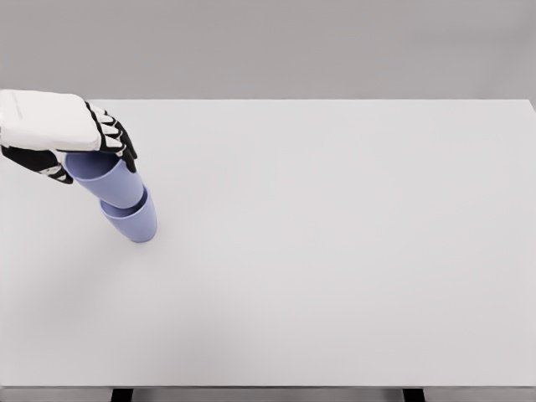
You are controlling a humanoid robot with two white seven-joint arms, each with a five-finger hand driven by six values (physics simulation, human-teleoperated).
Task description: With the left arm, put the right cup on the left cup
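Two lavender cups are at the table's left. The upper cup (pixel 107 179) is held at the mouth of the lower cup (pixel 134 220), which rests on the table. My left hand (pixel 94 144), white with black fingers, comes in from the left edge and covers the upper cup's rim, fingers curled around it. The rim's far side is hidden under the hand. The right arm does not show.
The white table (pixel 335 234) fills most of the view, with its front edge near the bottom and its far edge against a grey wall. Nothing else stands on it.
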